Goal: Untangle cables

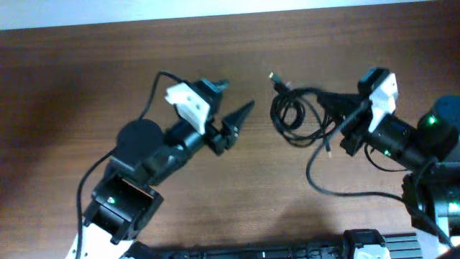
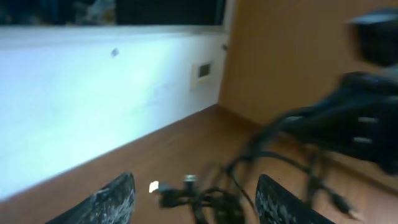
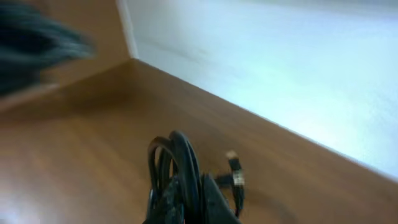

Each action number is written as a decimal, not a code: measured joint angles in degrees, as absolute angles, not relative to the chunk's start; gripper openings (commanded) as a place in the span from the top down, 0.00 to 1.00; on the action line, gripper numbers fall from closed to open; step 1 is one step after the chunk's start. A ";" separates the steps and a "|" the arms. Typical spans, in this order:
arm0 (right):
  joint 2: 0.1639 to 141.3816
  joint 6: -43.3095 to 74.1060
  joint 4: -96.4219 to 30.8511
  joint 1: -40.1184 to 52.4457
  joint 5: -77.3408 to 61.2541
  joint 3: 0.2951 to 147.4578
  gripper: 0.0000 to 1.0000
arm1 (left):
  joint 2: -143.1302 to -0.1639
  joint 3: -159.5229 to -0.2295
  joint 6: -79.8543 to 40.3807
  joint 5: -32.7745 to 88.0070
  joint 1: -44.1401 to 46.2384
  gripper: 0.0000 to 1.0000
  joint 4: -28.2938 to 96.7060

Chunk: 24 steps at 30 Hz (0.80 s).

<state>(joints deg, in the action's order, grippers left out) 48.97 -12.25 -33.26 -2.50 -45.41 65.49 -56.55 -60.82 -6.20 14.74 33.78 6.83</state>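
My left gripper stood wide open and empty, its two fingers spread far apart, with the tangled cables hanging from my right gripper just beyond them. My right gripper looked closed on one side of the cables. In the blurred right wrist view, the black loops rose straight out of my pinched tips, with a small metal plug beside them and another strand trailing back over the table towards my right arm.

Blurred cables between spread fingers
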 measured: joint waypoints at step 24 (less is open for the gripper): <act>48.49 -15.46 -22.13 -2.50 -73.60 65.45 0.96 | -61.17 -60.82 -3.86 67.07 17.65 0.28 -1.30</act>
